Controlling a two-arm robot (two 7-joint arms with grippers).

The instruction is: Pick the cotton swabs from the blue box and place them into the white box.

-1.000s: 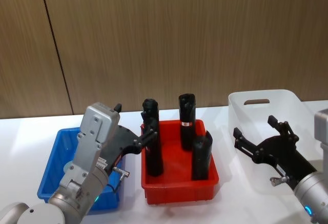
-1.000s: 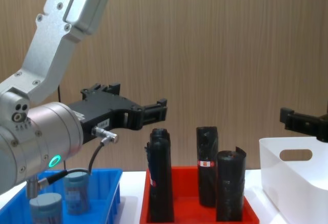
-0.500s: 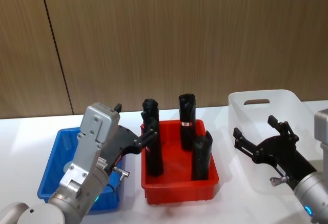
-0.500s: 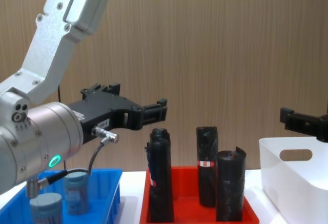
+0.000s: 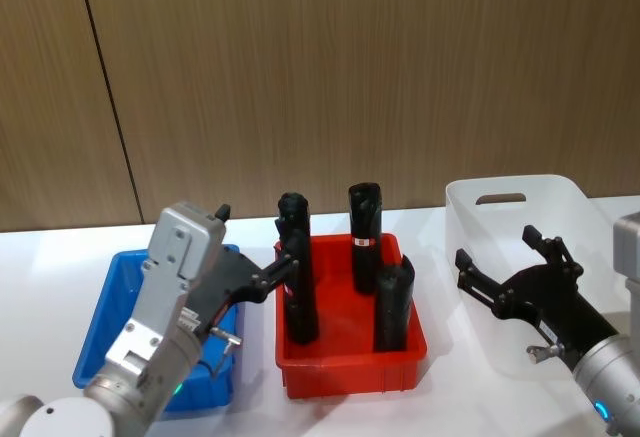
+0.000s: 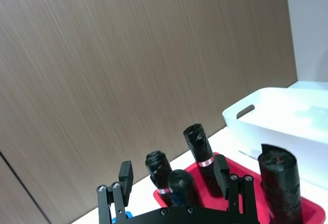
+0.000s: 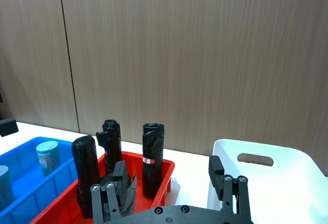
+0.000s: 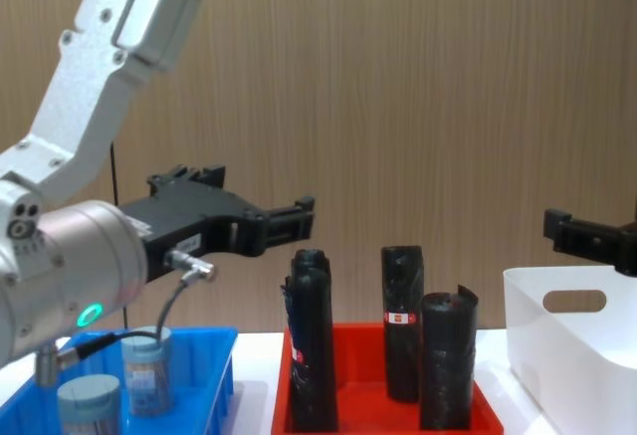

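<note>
Two cotton swabs jars [image 8: 146, 370] with grey-blue lids stand in the blue box [image 8: 217, 355] at the left; the right wrist view shows the jars [image 7: 47, 155] in the blue box [image 7: 31, 190] too. My left gripper [image 5: 256, 243] hovers open and empty above the blue box's [image 5: 108, 287] right side, well above the jars, its fingers [image 8: 297, 212] reaching toward the black rolls. The white box [image 5: 500, 199] stands at the right. My right gripper [image 5: 497, 247] hangs open and empty in front of it, level with its rim [image 8: 567, 281].
A red tray [image 5: 350, 375] sits between the two boxes and holds four tall black wrapped rolls [image 5: 364, 232]. A wooden wall closes off the back. The white tabletop [image 5: 40, 287] runs left of the blue box.
My left arm has drawn back a little to the left, and its gripper sits slightly farther from the black rolls. The right arm has not moved.
</note>
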